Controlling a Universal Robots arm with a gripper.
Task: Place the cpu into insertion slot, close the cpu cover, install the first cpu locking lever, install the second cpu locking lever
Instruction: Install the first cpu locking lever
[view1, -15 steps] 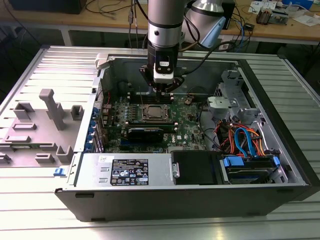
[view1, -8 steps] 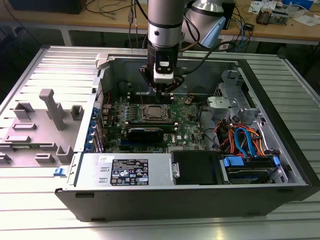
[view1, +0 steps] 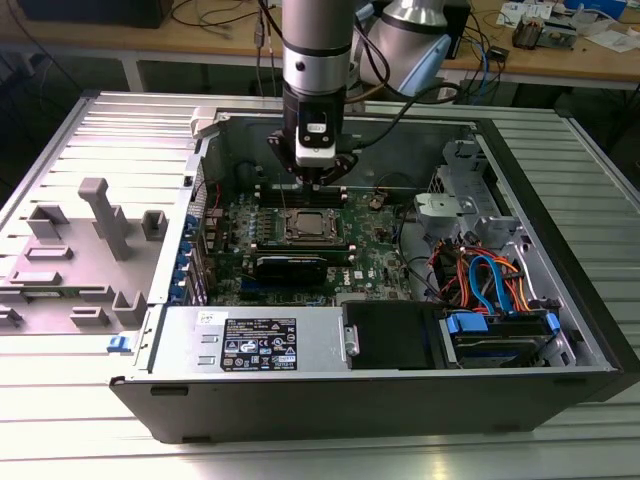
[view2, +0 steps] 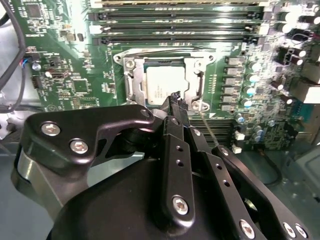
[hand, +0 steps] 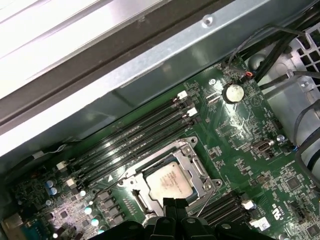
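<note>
We see a ribbed metal worktop glaring with light, and behind it a wooden worktop strewn with cables.

arm: silver-grey tube, black joint band, white module at the wrist. gripper: matte black linkage, slim fingers with small holes, silver hex screws on links. black cable loops off above gripper.

Silver-topped cpu seated flat in insertion slot, cpu cover lying flat around it
</note>
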